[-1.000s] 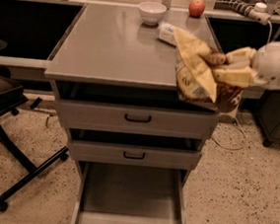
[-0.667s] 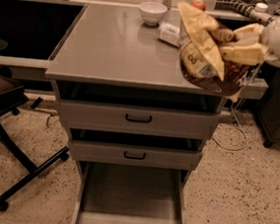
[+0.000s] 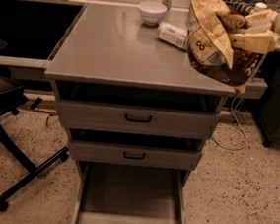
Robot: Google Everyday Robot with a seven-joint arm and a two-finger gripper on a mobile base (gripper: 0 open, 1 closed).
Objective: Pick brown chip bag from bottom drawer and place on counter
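Moved: compared with a second ago, the crinkly dark-brown chip bag with tan ends [image 3: 211, 41] sits higher and further back, now over the right front corner of the wide, smooth grey table [image 3: 116, 47] rather than in front of its edge.
Tool: the cream-coloured two-finger tool [image 3: 237, 31] hangs at the upper right, pinching the bag's crumpled upper part.
Bag: held aloft and tilted; its lower end overlaps the table's edge, and it may be touching, though this angle cannot settle it.
Drawer: the deep grey metal bottom drawer [image 3: 132, 197] stands pulled out, showing its flat floor.
Risk: released here, the bag could slide off the corner to the floor; carried further in, it could knock the clear plastic bottle with a white label [image 3: 173, 35] lying just beside it, or the small white bowl [image 3: 152, 12] behind.
Materials: thin crackly foil, slippery and easily deformed; the table is hard, smooth and faintly glossy.
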